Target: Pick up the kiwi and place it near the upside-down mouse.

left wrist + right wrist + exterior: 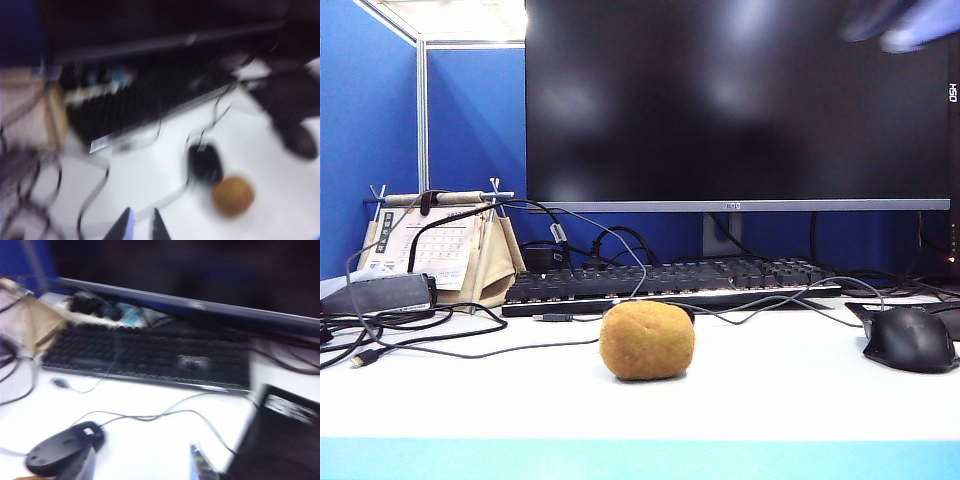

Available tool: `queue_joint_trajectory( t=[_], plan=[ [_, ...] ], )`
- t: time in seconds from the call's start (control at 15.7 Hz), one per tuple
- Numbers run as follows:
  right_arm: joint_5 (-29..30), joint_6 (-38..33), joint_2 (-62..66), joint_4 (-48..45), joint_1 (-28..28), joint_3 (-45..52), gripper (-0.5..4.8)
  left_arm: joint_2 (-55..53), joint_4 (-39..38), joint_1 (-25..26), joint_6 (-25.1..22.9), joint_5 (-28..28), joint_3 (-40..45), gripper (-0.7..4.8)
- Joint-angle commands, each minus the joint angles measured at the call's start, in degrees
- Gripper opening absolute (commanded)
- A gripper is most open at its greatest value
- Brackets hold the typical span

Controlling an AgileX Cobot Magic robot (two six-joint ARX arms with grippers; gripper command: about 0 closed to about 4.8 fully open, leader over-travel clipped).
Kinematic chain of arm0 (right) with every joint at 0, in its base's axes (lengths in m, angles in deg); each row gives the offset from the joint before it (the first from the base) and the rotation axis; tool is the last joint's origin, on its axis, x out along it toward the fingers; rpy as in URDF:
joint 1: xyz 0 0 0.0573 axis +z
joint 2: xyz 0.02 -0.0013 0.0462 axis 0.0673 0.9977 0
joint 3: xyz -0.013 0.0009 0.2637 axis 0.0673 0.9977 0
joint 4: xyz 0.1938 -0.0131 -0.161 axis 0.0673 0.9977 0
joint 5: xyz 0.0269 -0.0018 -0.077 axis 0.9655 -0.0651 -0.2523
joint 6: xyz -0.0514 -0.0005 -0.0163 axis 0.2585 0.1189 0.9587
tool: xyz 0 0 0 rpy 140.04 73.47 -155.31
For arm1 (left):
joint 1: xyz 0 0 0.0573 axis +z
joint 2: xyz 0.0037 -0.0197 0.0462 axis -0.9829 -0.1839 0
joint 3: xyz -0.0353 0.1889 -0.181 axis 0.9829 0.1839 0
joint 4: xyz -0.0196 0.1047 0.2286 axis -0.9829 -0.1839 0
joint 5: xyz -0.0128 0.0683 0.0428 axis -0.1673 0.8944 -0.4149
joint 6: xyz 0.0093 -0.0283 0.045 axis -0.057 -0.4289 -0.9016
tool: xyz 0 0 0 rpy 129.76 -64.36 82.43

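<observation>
The tan-brown fuzzy kiwi (647, 340) rests on the white table near the front middle. In the blurred left wrist view the kiwi (233, 195) lies right beside the small dark upside-down mouse (205, 162); I cannot tell whether they touch. From the exterior camera that mouse is almost wholly hidden behind the kiwi. The right wrist view shows the upside-down mouse (62, 447) with its flat underside up. My right gripper (142, 465) is open above bare table beside it, holding nothing. My left gripper (141, 226) hangs above the table well away from the kiwi, fingers nearly together and empty.
A black keyboard (670, 280) and a large monitor (735, 100) stand behind. The bigger black mouse (908, 338) sits at the right. Cables (430, 330), a power brick (380, 293) and a desk calendar (435, 245) crowd the left. A blurred arm part (905, 22) shows top right.
</observation>
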Motion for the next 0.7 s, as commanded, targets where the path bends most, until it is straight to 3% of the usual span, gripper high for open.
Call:
queue_joint_trajectory(
  t=[0.06, 0.25, 0.32, 0.51, 0.7],
  plan=[
    [-7.19, -2.80, -16.33, -0.68, 0.02, 11.52, 2.40, 4.04, 0.04, 0.07, 7.52, 7.89, 8.26, 0.57],
    [-9.29, -5.16, -37.11, 2.32, 0.07, 22.43, 2.22, 4.48, 5.77, 0.07, 11.10, 18.49, 16.87, 0.57],
    [-9.53, -5.09, -41.05, 2.45, 0.22, 24.70, 2.08, 4.48, 7.37, 0.07, 11.67, 19.74, 18.64, 0.57],
    [-11.34, -6.36, -38.23, 4.94, 0.22, 27.06, 2.05, 4.48, 11.65, 0.22, 16.09, 24.13, 25.49, 0.57],
    [-12.63, -8.48, -38.25, 4.87, 0.22, 30.10, 2.05, 4.48, 11.76, 0.22, 19.63, 24.37, 28.46, 0.57]
  ],
)
